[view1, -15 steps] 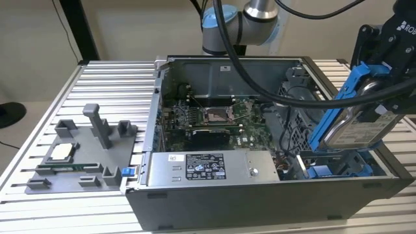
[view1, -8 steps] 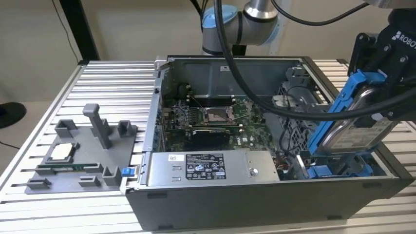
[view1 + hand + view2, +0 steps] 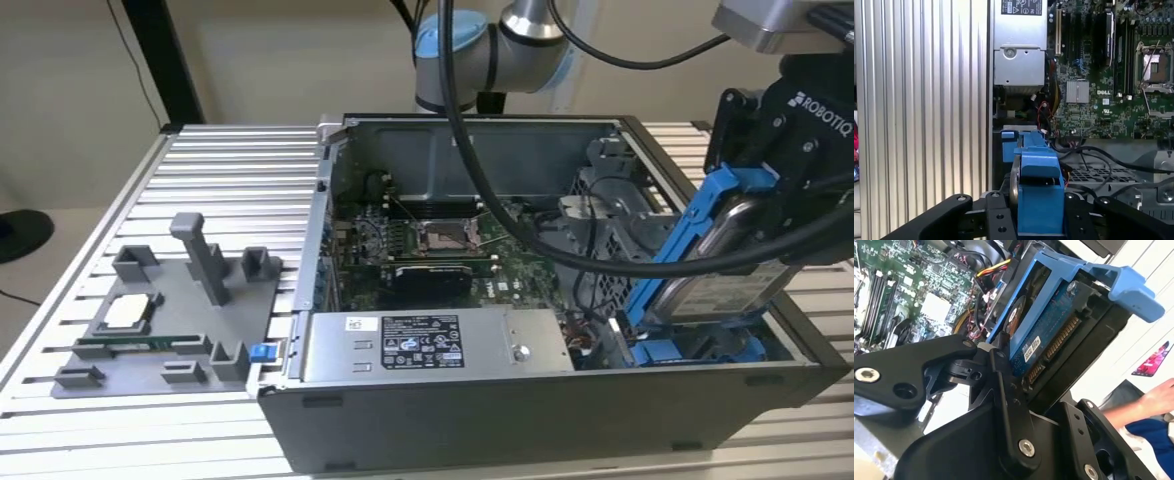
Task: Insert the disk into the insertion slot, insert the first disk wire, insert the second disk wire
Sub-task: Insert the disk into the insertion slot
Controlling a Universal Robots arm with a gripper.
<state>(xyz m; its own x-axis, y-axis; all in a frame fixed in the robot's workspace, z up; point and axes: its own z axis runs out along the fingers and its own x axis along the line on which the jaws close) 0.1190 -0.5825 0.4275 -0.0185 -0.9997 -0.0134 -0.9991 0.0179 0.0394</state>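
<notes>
The disk (image 3: 731, 275) stands steeply tilted over the insertion slot (image 3: 694, 352), lower end at the slot's mouth and not seated. Contact there cannot be confirmed. The end effector (image 3: 761, 225) is clamped on the disk's blue carrier from both sides.

Step in hand, by judgement: disk insertion. Neither wire step looks begun. Seating likely calls for squaring the carrier to the slot walls and keeping clear of the case wiring (image 3: 991, 270).

Count: one disk, one slot, one end effector, one computer case (image 3: 534, 410), one fixture tray (image 3: 160, 330) on the counter (image 3: 227, 170).
</notes>
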